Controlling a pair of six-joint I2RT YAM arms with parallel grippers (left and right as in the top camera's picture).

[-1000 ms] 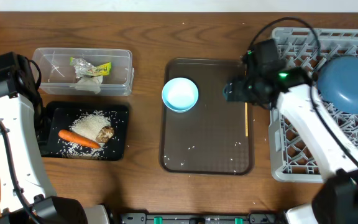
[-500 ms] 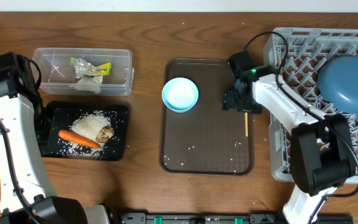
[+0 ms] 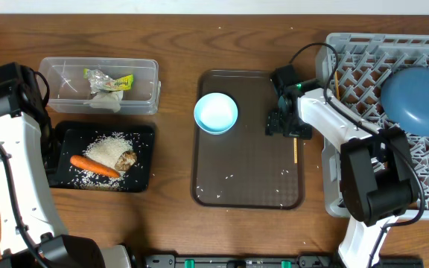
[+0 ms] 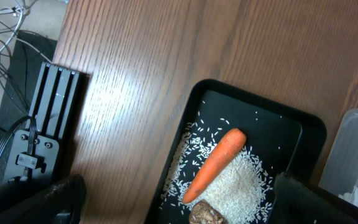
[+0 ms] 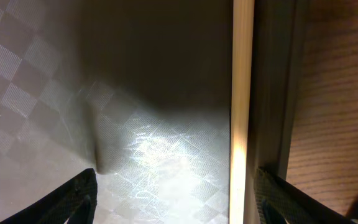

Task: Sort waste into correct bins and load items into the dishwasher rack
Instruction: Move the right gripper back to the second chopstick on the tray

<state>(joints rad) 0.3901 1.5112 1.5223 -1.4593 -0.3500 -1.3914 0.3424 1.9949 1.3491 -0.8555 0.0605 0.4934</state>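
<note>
Over at the left, the left claw (image 4: 180, 204) hangs with its fingers spread wide and nothing in them. Directly below the gap between them lies the black tray (image 3: 146, 132), with the carrot (image 4: 215, 164) slanting across a bed of white rice (image 3: 109, 148) and the brown lump (image 3: 127, 159) touching the carrot's thin end. Just beyond that claw, past the tray's far edge, sits the clear tub (image 3: 59, 72), holding the crumpled tissue (image 3: 106, 97) and the green-yellow wrapper (image 3: 115, 80). Toward the middle, the brown serving tray (image 3: 248, 175) carries the light-blue bowl (image 3: 215, 112), which stands well to the side of the right claw (image 3: 282, 123). That claw is low over the serving tray's right edge, its fingers apart and gripping nothing; a wooden chopstick (image 5: 242, 93) runs lengthwise between them, lying against the tray's raised rim, closer to one finger than the other. Farther right of the claw stands the grey rack (image 3: 347, 190), with the dark-blue plate (image 3: 420, 100) resting in its far part.
</note>
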